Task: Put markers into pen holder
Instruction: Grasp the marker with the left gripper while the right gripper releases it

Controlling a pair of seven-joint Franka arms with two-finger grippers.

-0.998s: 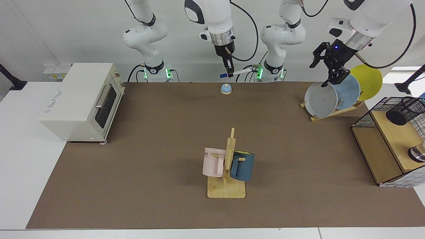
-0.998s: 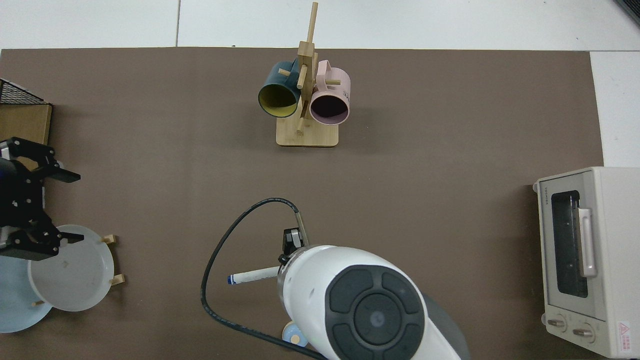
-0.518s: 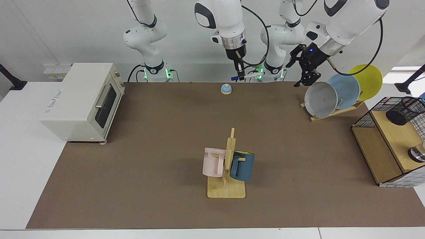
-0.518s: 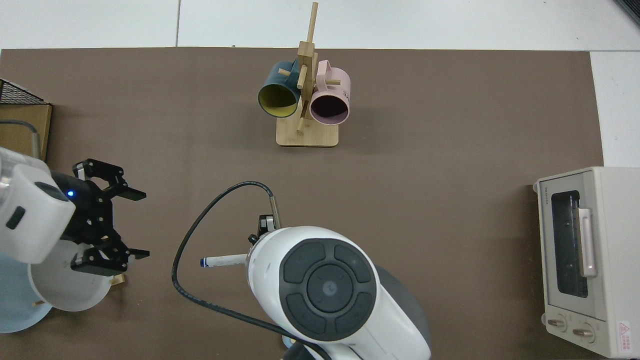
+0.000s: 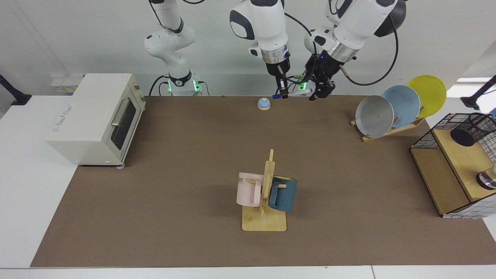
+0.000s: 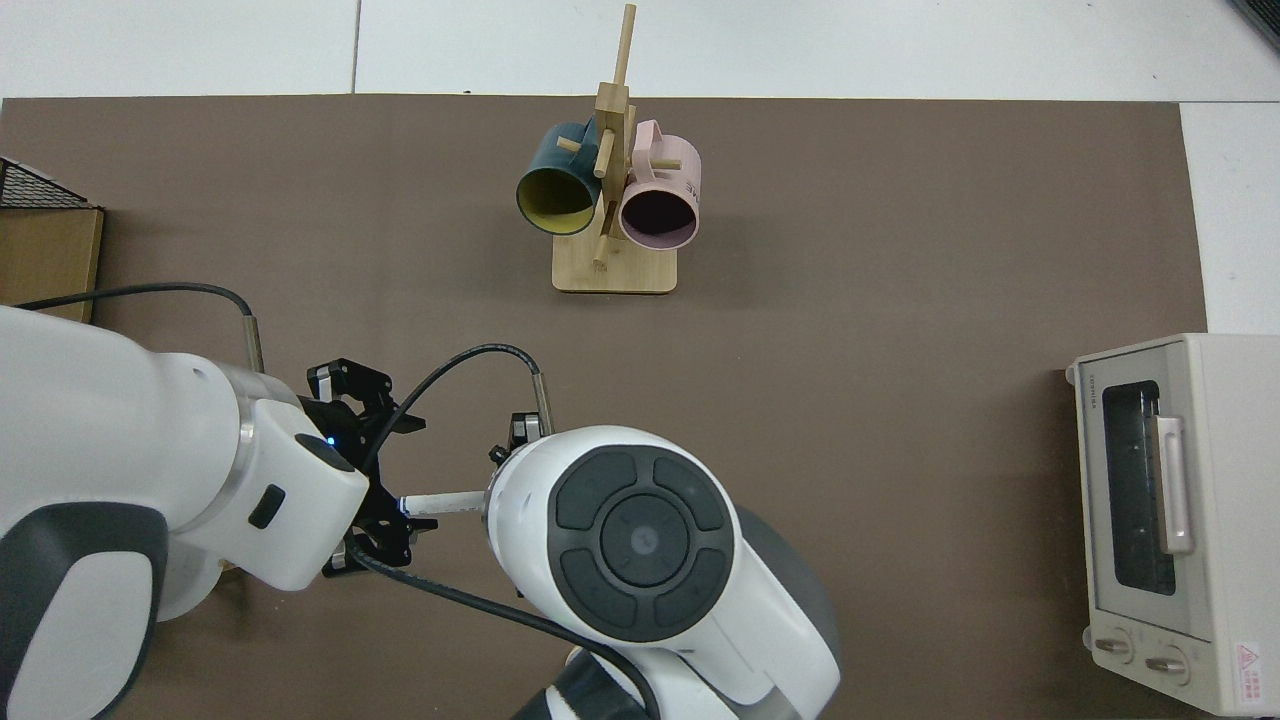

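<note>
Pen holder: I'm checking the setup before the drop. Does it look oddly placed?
No. The pen holder stands upright on the wooden shelf, its mouth facing up. The right pincer holds the marker far from it.

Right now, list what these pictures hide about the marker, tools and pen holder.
- Top view: right tool hidden under its own arm; only a short stretch of marker barrel shows.
- Facing view: too small to tell whether left tool touches the marker.
- Pen holder: inside dark; outside top view.
</note>
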